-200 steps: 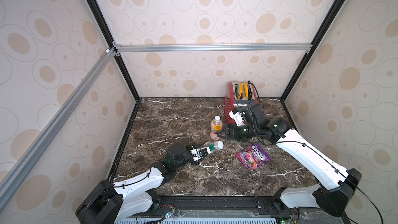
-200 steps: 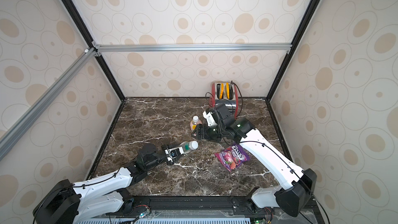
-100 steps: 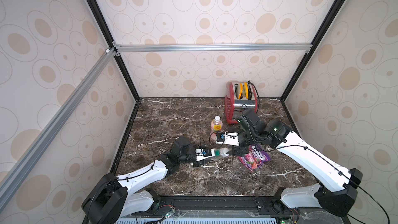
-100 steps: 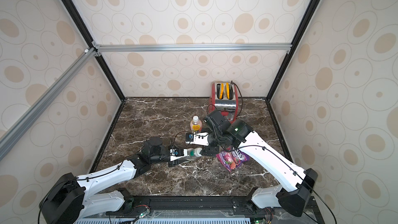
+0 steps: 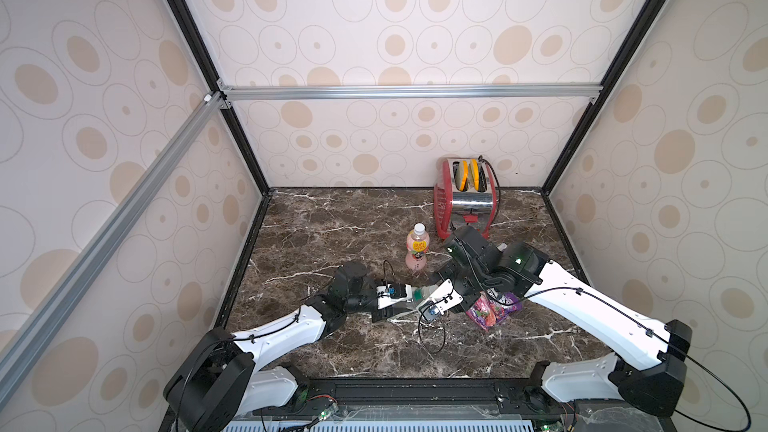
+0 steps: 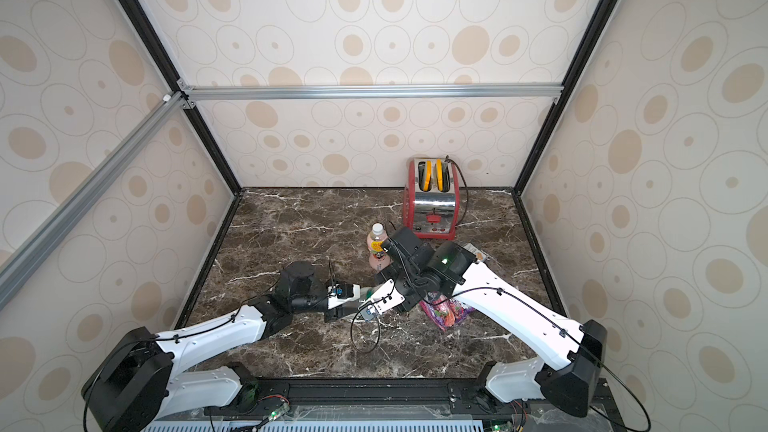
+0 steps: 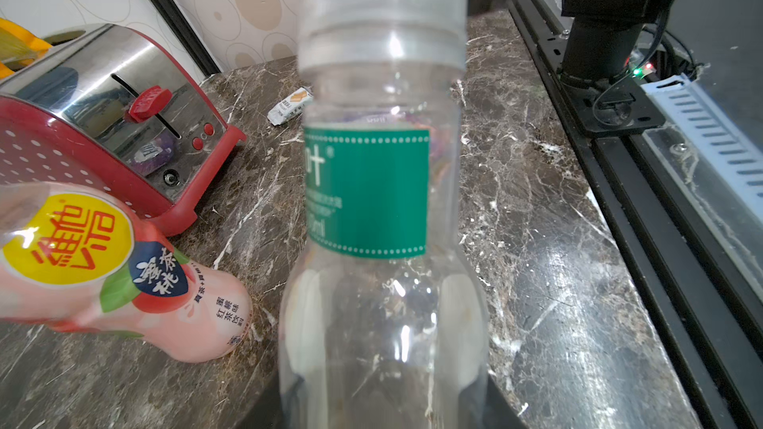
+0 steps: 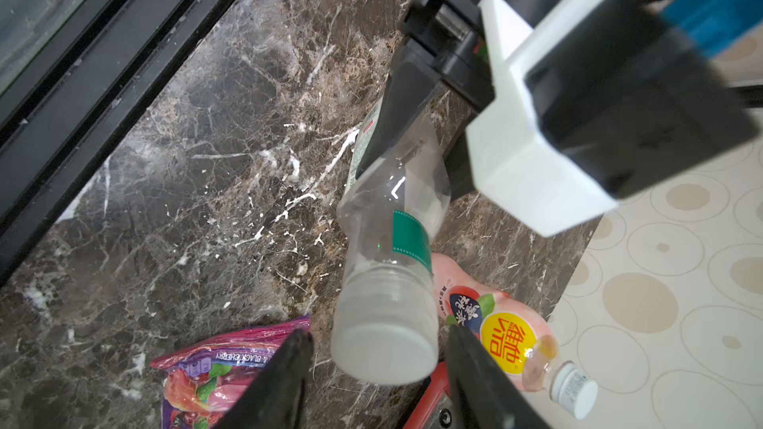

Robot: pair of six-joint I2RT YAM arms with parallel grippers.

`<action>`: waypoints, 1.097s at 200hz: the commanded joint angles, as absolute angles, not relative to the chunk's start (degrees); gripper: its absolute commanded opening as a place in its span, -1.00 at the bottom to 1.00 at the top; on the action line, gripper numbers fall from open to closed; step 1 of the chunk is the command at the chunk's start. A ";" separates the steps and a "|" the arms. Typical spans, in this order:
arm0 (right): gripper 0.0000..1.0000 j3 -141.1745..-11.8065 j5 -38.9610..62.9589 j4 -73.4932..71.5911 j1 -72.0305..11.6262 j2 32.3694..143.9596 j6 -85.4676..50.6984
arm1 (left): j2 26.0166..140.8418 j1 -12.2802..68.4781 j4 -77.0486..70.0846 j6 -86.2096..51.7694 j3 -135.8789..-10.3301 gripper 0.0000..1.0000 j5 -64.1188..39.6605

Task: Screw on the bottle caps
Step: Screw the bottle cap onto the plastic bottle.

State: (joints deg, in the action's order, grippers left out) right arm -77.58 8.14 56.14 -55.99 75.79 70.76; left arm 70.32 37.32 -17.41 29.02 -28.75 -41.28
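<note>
As R gripper [image 8: 380,338] has swung in from toaster [image 5: 465,197]: fingers [image 8: 285,369] apart, flanking white cap [image 8: 384,350] on clear bottle [image 7: 371,191]; L gripper [image 5: 401,301] clamped on bottle body, above worktop [image 5: 332,222]. Implies: pinch & twist next.

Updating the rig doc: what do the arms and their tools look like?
Left arm and right arm match: white shells, black joints and bases, thin black cables clipped alongside; green lights glow on the right one's joints. Left tool and right tool: black fingers on white mounts, a cable looping off each.
</note>
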 commanded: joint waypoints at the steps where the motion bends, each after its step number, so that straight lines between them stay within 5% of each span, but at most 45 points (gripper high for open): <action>1: 0.12 -76.52 7.08 55.23 -56.62 76.03 73.96 | 70.75 36.76 -19.49 27.43 -31.18 -0.15 -43.16; 59: -0.20 -74.71 6.74 53.13 -56.86 75.59 72.88 | 71.10 36.75 -20.19 26.68 -31.34 -0.15 -44.07; 93: -0.50 -77.95 6.31 54.60 -56.85 79.20 60.47 | 70.23 36.76 -22.18 26.12 -30.49 -0.17 -42.21; 113: -0.75 -80.93 5.35 56.55 -56.83 83.44 45.98 | 67.63 36.74 -26.14 26.00 -27.99 -0.18 -37.78; 148: -0.86 -82.43 5.37 53.52 -54.42 87.09 13.09 | 63.56 37.73 -32.28 28.60 -22.79 -0.19 -26.80; 219: -1.00 -65.75 37.48 29.10 -41.92 84.57 -54.87 | 60.38 44.27 -39.39 35.72 -17.87 -0.22 -12.11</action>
State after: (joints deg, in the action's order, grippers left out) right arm -72.69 26.68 43.40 -45.47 85.03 -17.17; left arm 63.72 42.28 -26.52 30.61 -17.82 -15.92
